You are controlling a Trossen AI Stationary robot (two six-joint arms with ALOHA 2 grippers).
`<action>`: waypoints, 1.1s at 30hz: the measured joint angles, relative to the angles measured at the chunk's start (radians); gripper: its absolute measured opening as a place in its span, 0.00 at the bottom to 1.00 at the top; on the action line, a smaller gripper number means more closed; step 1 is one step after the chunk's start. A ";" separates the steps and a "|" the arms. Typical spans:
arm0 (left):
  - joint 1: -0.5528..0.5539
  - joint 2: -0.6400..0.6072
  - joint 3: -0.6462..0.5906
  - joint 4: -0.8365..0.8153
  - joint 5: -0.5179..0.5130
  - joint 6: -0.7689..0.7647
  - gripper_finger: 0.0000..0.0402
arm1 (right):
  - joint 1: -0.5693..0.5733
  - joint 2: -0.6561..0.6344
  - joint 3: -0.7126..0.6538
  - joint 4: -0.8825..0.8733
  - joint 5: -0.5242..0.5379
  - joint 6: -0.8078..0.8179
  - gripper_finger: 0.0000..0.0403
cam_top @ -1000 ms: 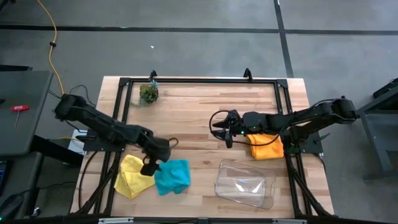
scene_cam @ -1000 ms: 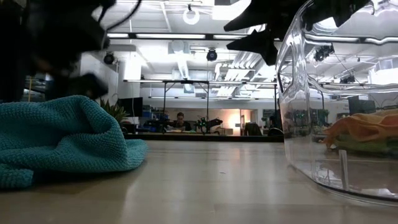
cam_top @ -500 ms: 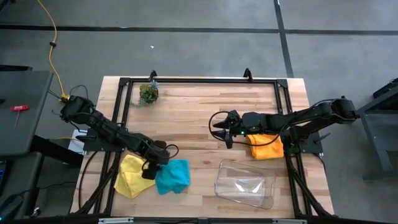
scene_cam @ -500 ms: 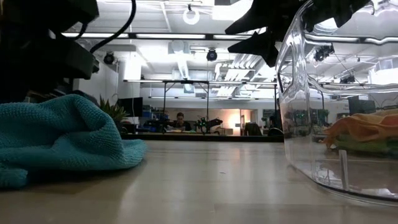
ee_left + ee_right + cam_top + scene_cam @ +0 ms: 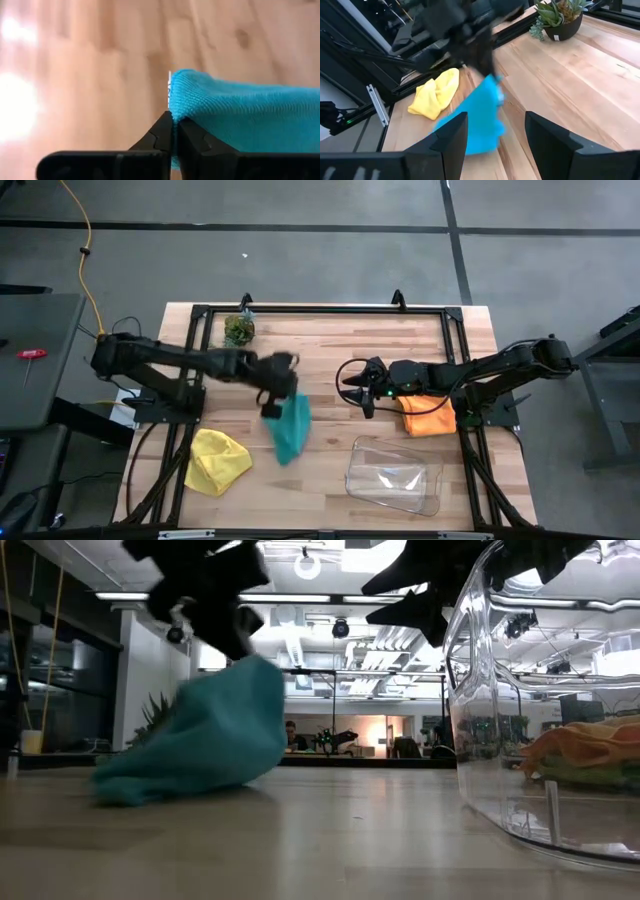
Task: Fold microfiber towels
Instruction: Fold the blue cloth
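The teal towel (image 5: 289, 430) hangs in a long drape from my left gripper (image 5: 272, 408), which is shut on it left of the table's middle. In the low view the towel (image 5: 200, 735) slants down from the gripper. The yellow towel (image 5: 217, 462) lies crumpled near the front left. An orange towel (image 5: 428, 416) lies at the right, under my right arm. My right gripper (image 5: 352, 385) hovers open right of the middle, with nothing between its fingers (image 5: 450, 137). My left gripper pinches the teal towel between its two fingertips at an upper edge or corner (image 5: 176, 116); one layer or several, I cannot tell. The fingers slant downward. The towel hangs below them, and its lower end (image 5: 120, 788) looks to be on the table.
A clear plastic tray (image 5: 394, 474) stands at the front right; in the low view it (image 5: 500, 690) fills the right side. A small potted plant (image 5: 238, 330) sits at the far left. Black frame rails run along the table's edges.
My left gripper has shut on the teal towel beside the yellow one, then risen and swung toward the far edge and the table's middle. The teal towel has been pulled out of its heap into a long drape, away from the yellow towel, which stayed put.
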 joint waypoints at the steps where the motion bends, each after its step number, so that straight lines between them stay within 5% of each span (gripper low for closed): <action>1: 0.026 0.009 0.027 0.001 -0.001 0.060 0.01 | -0.002 0.000 0.000 0.004 0.000 0.000 0.47; 5: 0.101 0.028 0.144 -0.028 -0.068 0.228 0.01 | -0.002 0.000 0.000 0.023 0.010 0.000 0.47; 11: 0.178 0.038 0.348 -0.069 -0.135 0.225 0.00 | -0.003 0.000 0.000 0.040 0.050 0.000 0.47; 18: 0.118 -0.008 0.449 -0.160 -0.164 0.302 0.00 | -0.003 0.000 0.000 0.041 0.054 0.002 0.47; 25: -0.007 -0.015 0.258 -0.191 -0.209 0.150 0.00 | -0.002 0.000 0.000 0.016 0.054 0.000 0.47; 33: -0.115 -0.013 -0.087 0.120 -0.222 -0.218 0.00 | -0.002 0.009 0.000 -0.151 0.047 -0.023 0.47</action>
